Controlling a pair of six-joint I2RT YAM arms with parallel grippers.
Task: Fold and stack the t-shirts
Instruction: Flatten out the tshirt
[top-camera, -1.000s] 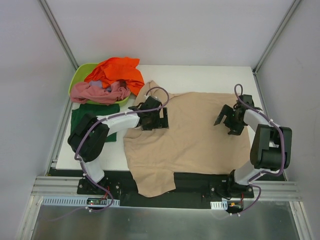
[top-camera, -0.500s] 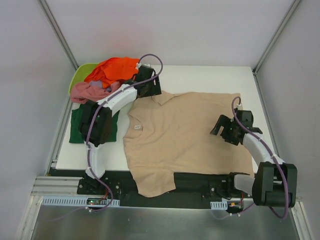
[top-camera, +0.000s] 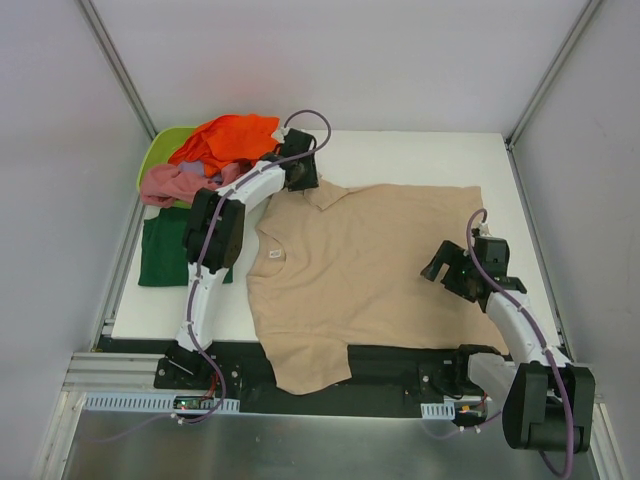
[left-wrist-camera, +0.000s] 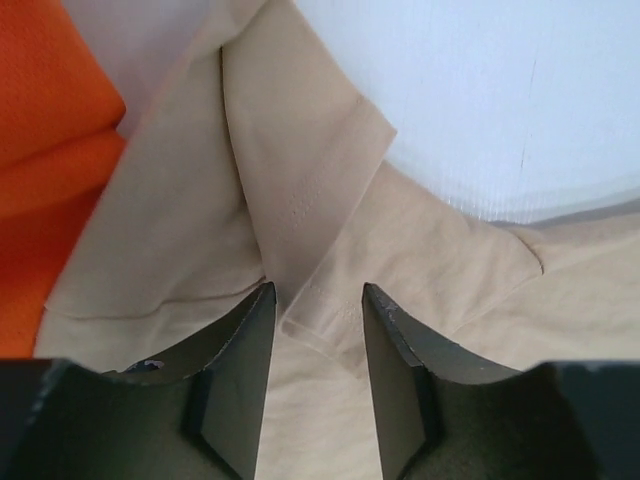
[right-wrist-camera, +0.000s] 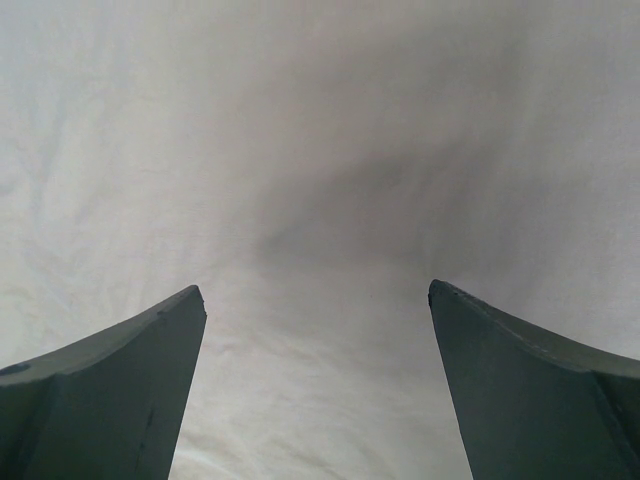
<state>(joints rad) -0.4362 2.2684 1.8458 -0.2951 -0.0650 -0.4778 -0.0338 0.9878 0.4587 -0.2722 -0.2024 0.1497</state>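
A beige t-shirt (top-camera: 380, 260) lies spread across the white table, its near sleeve hanging over the near edge. My left gripper (top-camera: 300, 178) is at its far left sleeve (left-wrist-camera: 300, 150). In the left wrist view the left gripper (left-wrist-camera: 318, 295) has its jaws narrowed but still apart, with the folded sleeve hem lying between the tips. My right gripper (top-camera: 445, 272) hovers wide open over the shirt's right side, and plain beige cloth (right-wrist-camera: 320, 150) fills the right wrist view. Orange (top-camera: 235, 140) and pink (top-camera: 175, 183) t-shirts are heaped at the far left. A dark green one (top-camera: 165, 250) lies flat below them.
A lime-green tub (top-camera: 160, 150) sits under the orange and pink heap at the far left corner. Orange cloth (left-wrist-camera: 40, 120) lies just left of the left gripper. Bare white table (top-camera: 420, 155) shows behind the beige shirt. Frame posts stand at both far corners.
The left arm swung from the shirt's collar area out to the far left sleeve and its jaws narrowed. The right arm drew back toward the near right, still open. The shirt's left side was spread flatter.
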